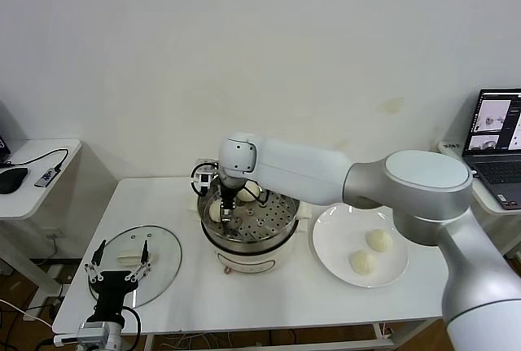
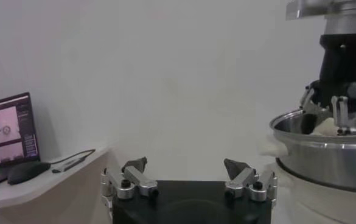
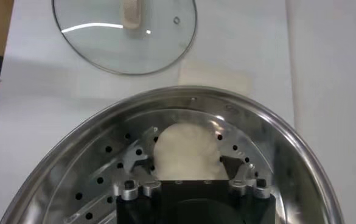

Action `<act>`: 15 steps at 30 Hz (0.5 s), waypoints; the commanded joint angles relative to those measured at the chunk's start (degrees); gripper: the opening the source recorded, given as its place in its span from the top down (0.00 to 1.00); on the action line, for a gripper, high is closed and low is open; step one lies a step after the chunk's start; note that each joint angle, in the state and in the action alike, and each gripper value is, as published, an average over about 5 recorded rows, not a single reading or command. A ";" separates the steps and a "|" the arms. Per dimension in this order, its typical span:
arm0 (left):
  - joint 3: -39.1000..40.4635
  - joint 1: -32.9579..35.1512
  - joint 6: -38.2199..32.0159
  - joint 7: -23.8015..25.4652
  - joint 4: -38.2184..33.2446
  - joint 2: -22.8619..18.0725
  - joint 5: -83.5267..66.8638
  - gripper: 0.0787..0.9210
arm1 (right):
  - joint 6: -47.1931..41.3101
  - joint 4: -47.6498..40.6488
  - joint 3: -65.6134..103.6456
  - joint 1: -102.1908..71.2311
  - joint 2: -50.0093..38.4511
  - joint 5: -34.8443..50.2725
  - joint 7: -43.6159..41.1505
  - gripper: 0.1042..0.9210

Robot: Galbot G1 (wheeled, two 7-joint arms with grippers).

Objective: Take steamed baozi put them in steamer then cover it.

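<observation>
Right gripper (image 3: 187,170), jaws open around 1 round cream-white bun (image 3: 185,151) low inside the shiny steel steamer (image 1: 281,225) at table centre; a nudge could roll it against the neighbouring bun (image 1: 249,191); left gripper (image 1: 119,266) idles open at the near-left corner.

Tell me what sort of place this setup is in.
Probably a lab or office test space, not a kitchen: a plain white table against a bare wall, an open laptop on a side desk, and another side desk with a mouse and cables. The steamer is the only cookware.
</observation>
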 commanded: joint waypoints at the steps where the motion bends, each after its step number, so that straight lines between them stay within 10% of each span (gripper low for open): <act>1: 0.01 -0.07 0.11 0.08 -0.16 0.09 0.03 0.12 | 1.19 5.97 -0.45 6.01 -5.22 -2.14 -4.99 0.12; 15: 0.21 0.11 0.51 0.49 -0.98 0.59 0.30 0.12 | 7.40 31.50 -5.47 19.68 -38.86 -8.52 -15.17 0.12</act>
